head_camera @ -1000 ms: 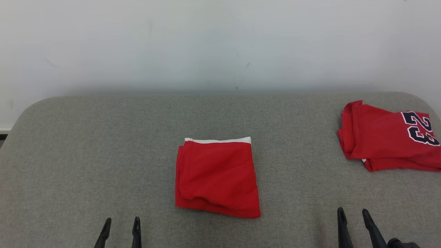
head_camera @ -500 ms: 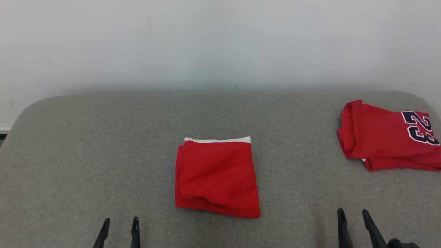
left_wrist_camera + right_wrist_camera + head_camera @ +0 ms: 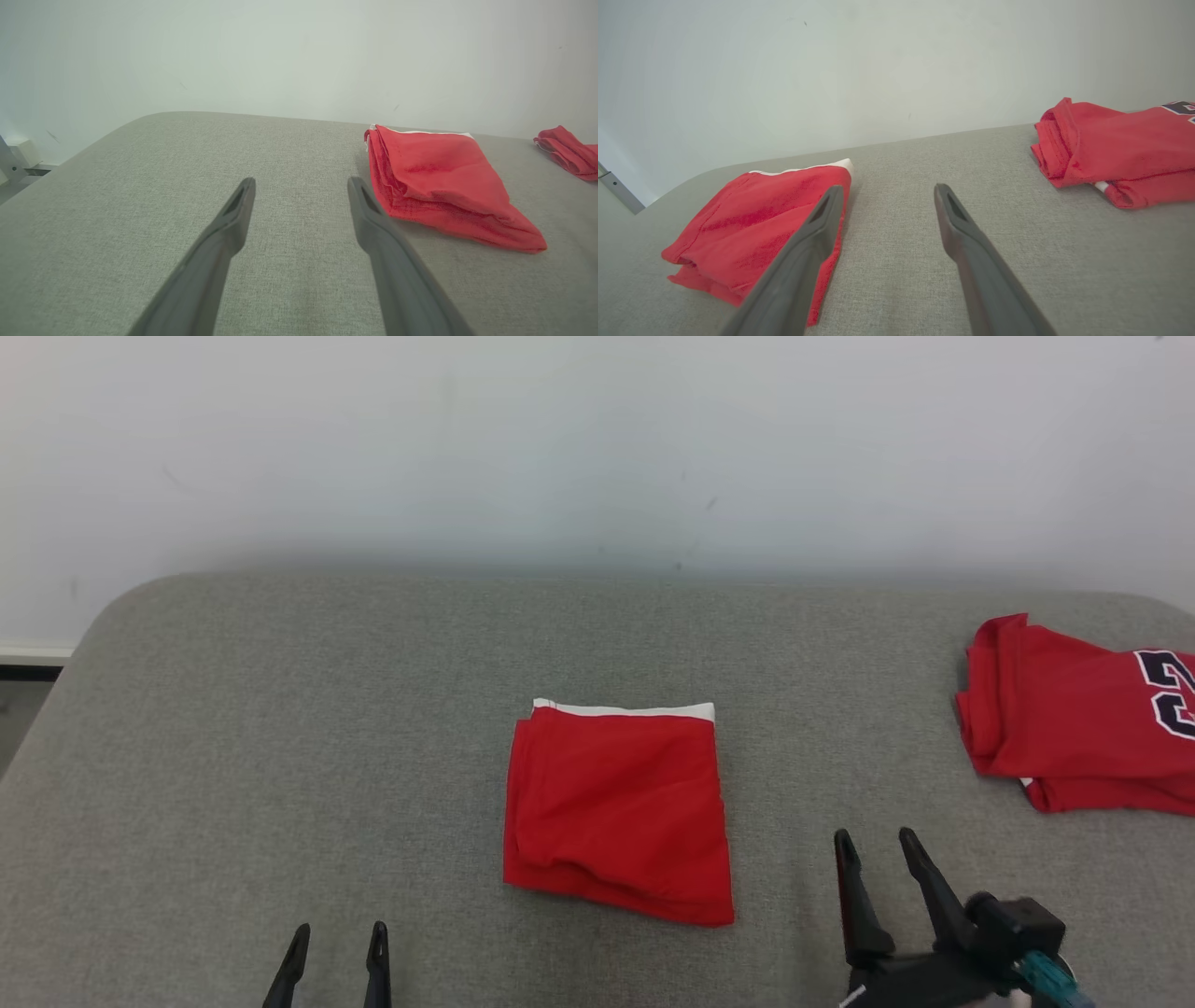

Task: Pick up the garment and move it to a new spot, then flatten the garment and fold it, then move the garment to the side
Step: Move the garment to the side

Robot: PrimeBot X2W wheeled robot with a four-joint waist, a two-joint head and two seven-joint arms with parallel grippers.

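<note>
**Folded garment at table centre**

We see the grey table [image 3: 280, 756] bearing the folded red garment [image 3: 616, 812] at its middle, a numbered red jersey [image 3: 1074, 728] far right. Our left gripper [image 3: 339, 930] and right gripper [image 3: 875, 837] stand spread wide, holding nothing.

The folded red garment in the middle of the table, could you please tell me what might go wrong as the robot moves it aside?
1. The folded red garment shows loose stacked layers at its near edge; a pinch by the open right gripper might catch only the top ones and undo the fold.
2. The numbered red garment lies at the right end of the table; setting down there could overlap or disturb it.
</note>
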